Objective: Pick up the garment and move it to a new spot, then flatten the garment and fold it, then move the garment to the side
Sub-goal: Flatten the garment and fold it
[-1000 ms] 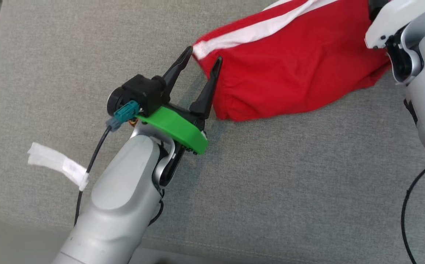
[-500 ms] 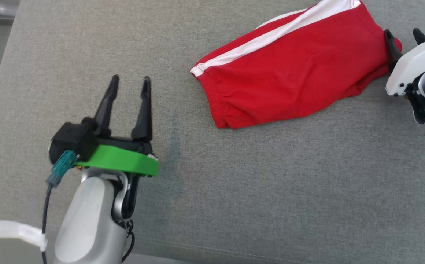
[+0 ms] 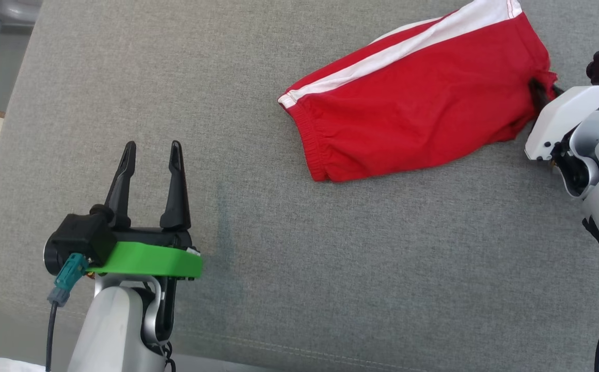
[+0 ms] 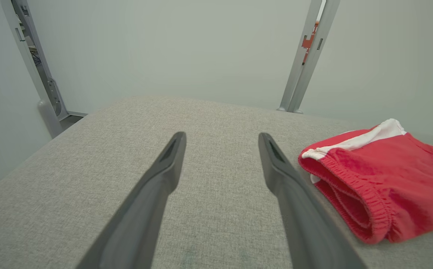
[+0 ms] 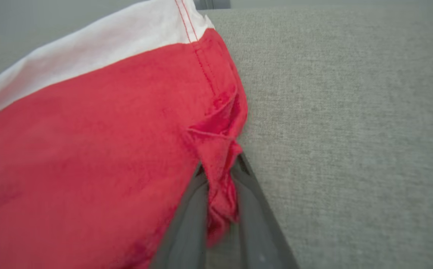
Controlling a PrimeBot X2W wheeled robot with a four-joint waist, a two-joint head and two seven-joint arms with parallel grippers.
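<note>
Head view puts the garment (image 3: 418, 98), red shorts with a white side stripe, on the far right part of the grey cushion (image 3: 330, 268). It lies roughly flat, with its elastic waistband toward the left and its leg hem toward the right. At that right-hand hem the right gripper (image 3: 539, 94) has its jaws drawn narrow on a small bunched fold of red cloth. The right wrist view shows the pinch plainly: a twisted tuck of hem is squeezed between the two dark fingers (image 5: 255, 213) while the rest of the shorts lie slack on the cushion. The left gripper (image 3: 152, 147) hovers over bare cushion at the near left, well apart from the shorts, jaws wide and holding nothing.

The bite looks thin, perhaps just one layer at the very edge. A quick lift could pull that tuck out from between the jaws and drop the shorts in a heap. If only the top layer is caught, the shorts may open and hang unevenly, making the flattening harder. The waistband end has no support, so it is likely to drag across the coarse weave and fold under itself as the cloth travels.
</note>
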